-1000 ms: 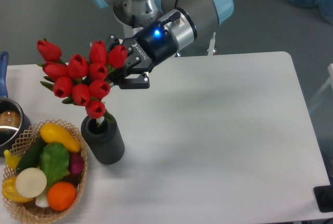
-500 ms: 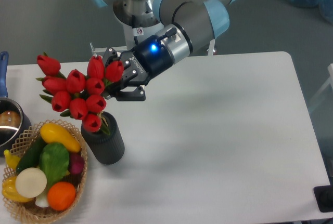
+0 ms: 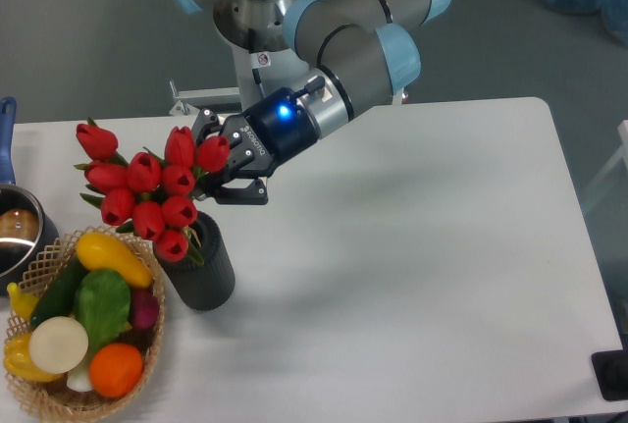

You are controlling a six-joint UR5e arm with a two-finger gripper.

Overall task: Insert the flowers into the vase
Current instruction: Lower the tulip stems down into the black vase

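Moved since earlier: tulips [image 3: 147,192] have sunk lower and drifted slightly nearer; the lowest bud, which hung above the vase mouth a second ago, now sits at the rim, and the gripper [image 3: 224,170] has come down with them.
Tulips: bunch of red buds on green stems, leaning left of the vase, lowest buds touching or just over its mouth; stems run down into the opening, though how deep is hidden.
Vase: dark ribbed cylinder [image 3: 203,271], upright on the white table [image 3: 412,246], near-left part of the scene, just right of the wicker basket.
Gripper: black two-finger claw at the right side of the bunch, fingers clamped around the stems just behind the rightmost bud; blue light lit on the wrist.
Step in hand: lowering the bunch into the vase, judged well advanced but not finished, since the claw has not let go.
Next move calls for: a little more descent along the vase axis, keeping stems centred so the rim is not pushed, then parting the fingers and lifting clear without dragging buds.
Surroundings: basket of toy vegetables and fruit [image 3: 78,320] at near left; metal pot [image 3: 18,232] with blue handle at the left edge.
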